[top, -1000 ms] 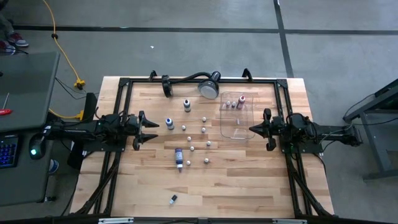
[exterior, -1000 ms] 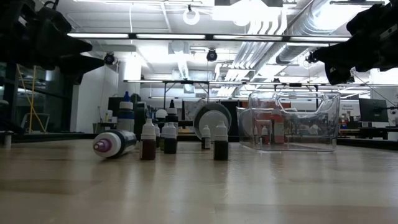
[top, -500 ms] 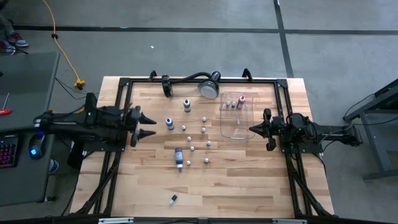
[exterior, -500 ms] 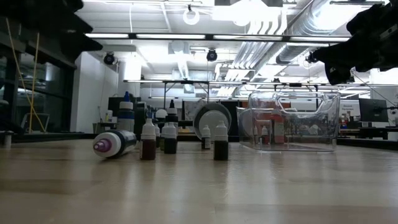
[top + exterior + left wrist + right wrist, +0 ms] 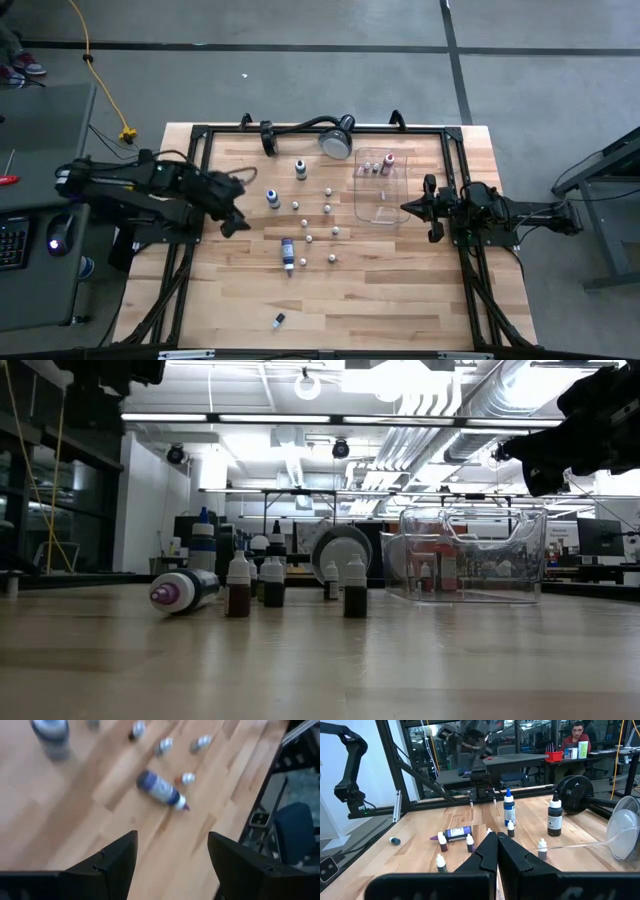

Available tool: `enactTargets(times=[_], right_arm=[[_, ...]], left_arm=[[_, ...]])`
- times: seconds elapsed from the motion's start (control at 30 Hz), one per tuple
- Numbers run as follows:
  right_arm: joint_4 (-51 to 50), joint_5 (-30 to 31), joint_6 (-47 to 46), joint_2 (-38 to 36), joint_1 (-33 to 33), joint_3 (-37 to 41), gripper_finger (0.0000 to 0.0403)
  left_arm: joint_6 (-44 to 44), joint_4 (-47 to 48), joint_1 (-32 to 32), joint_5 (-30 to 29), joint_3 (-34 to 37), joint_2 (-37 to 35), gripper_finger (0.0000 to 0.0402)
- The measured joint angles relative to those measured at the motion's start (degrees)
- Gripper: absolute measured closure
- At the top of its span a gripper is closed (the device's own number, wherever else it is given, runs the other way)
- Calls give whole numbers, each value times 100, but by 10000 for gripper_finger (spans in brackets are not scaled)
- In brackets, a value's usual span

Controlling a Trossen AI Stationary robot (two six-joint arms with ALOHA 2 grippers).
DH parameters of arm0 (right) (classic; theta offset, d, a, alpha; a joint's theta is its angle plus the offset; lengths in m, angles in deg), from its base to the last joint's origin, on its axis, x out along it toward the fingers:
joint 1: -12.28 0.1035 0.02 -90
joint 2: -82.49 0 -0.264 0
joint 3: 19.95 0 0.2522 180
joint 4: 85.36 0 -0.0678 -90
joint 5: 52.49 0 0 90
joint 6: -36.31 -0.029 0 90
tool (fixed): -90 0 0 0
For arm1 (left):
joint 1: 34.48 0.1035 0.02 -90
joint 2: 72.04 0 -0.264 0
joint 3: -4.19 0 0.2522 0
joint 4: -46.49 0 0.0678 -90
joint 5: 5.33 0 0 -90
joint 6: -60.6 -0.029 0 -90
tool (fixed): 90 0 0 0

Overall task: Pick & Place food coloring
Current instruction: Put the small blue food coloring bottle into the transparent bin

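Food coloring bottles [image 5: 307, 215]: scattered mid-table, one large bottle [image 5: 287, 251] lying flat. Clear tray [image 5: 380, 195]: beside right gripper [image 5: 405, 208], fingers pressed together. Left gripper [image 5: 235, 213]: spread, empty, raised. Lamp head [image 5: 336, 140]: far edge. Wooden table [image 5: 380, 290]; workshop beyond.

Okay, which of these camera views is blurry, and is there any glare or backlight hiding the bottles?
Left wrist view: smeared by motion, the lying bottle and the small bottles beyond it soft. Low view: bright ceiling lights backlight the scene, so the standing bottles read as dark shapes and the clear tray catches reflections. High view: evenly lit, sharp, no harsh shadows on the table. Right wrist view: sharp on the bottles, workshop beyond.
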Motion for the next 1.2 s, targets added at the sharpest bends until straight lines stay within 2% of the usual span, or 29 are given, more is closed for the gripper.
enactTargets(times=[0.23,0.47,0.8,1.03,1.2], right_arm=[[0,0,0,0,0,0,402],[0,0,0,0,0,0,402],[-1,0,0,0,0,0,402],[0,0,0,0,0,0,402],[0,0,0,0,-1,0,402]], left_arm=[[2104,-81,-1072,-356,-175,852,163],[3557,-40,-1720,-441,-823,2087,163],[4310,-39,-2211,-566,-2113,3652,163],[4851,128,-2769,-531,-2432,4367,163],[5355,-260,-3278,-894,-2473,4845,163]])
